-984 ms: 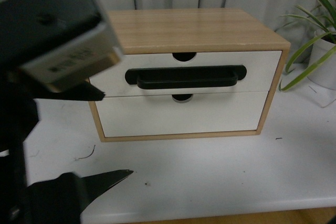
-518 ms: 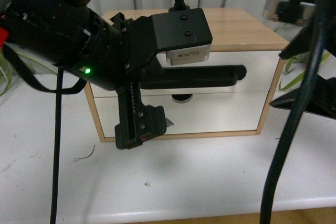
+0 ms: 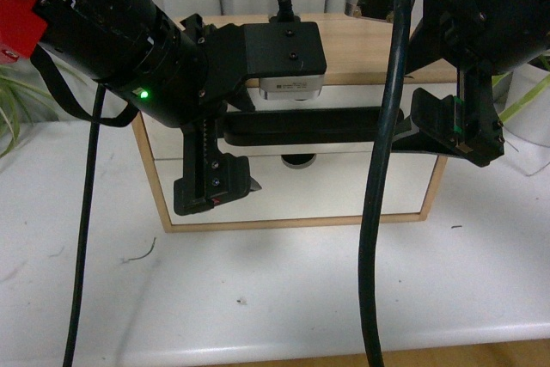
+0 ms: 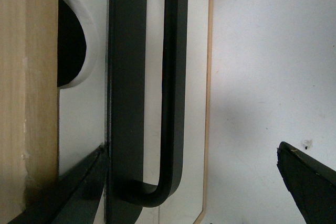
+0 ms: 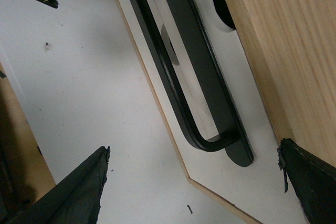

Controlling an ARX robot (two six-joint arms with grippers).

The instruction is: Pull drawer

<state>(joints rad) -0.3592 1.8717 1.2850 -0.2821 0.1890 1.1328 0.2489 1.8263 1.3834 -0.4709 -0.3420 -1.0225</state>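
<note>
The drawer (image 3: 354,97) is the upper white front in the wooden cabinet (image 3: 365,49). It looks flush with the cabinet, and its long black bar handle (image 3: 301,126) runs across it. My left gripper (image 3: 249,135) is open around the handle's left end. There the handle (image 4: 173,77) passes between the fingers (image 4: 79,187), nearer one of them, and the half-round notch (image 4: 71,45) shows beside it. At the handle's right end my right gripper (image 3: 411,100) is open too. In the right wrist view the handle (image 5: 184,77) ends between the spread fingers (image 5: 79,192) of the right gripper (image 5: 194,148).
A plain white drawer (image 3: 344,188) without a handle sits below. The cabinet stands on a white table (image 3: 258,281). A potted plant (image 3: 533,100) stands at the right. A thick black cable (image 3: 378,212) hangs in front of the cabinet.
The right arm has swung in from the right edge to the handle's right end. The left gripper has moved slightly higher and further left at the handle's left end.
</note>
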